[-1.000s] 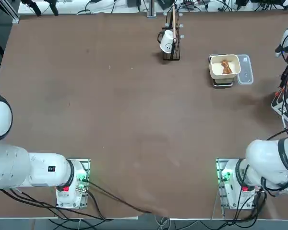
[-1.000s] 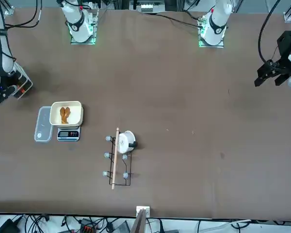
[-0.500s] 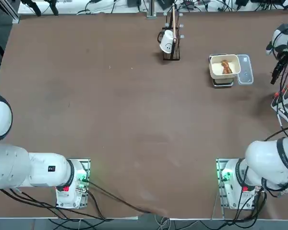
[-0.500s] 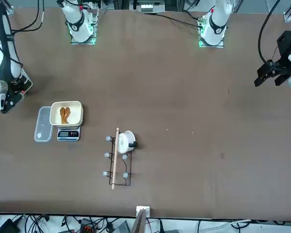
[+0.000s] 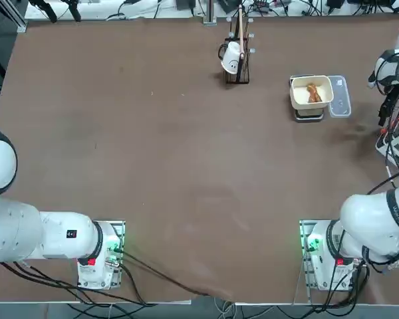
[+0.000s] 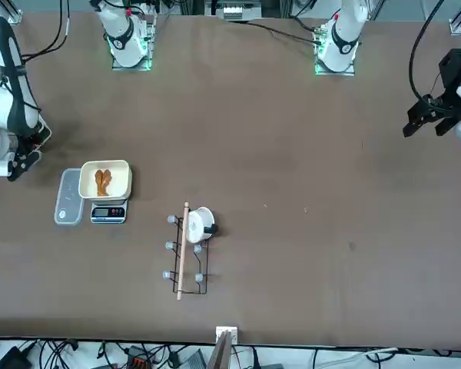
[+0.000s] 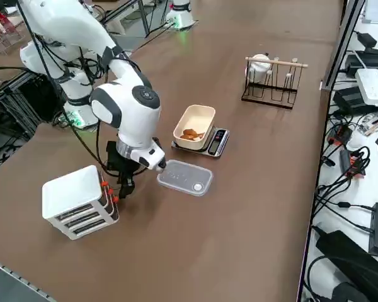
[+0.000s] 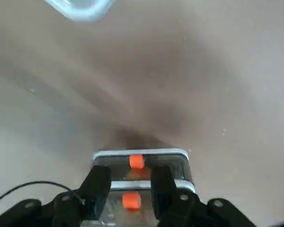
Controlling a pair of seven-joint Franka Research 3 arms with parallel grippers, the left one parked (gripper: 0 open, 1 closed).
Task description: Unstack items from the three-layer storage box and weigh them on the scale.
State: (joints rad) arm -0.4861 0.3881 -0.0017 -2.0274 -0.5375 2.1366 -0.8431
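Two brown food-like pieces (image 7: 190,134) lie in the cream rounded-square tub (image 7: 195,126) on the dark-grey scale (image 7: 215,143), frame centre. Lower left: white slatted three-layer storage box (image 7: 75,201). Right gripper (image 7: 123,187) just beside its orange-tabbed front, fingers (image 8: 98,185) parted, holding nothing.

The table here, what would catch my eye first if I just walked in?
Probably the big white robot arm bending down at one end of the brown table, its right gripper open just beside a white tiered storage box with orange tabs. Next to it, a cream tub holding brown food pieces sits on a small scale, with a clear panel lying flat in front.
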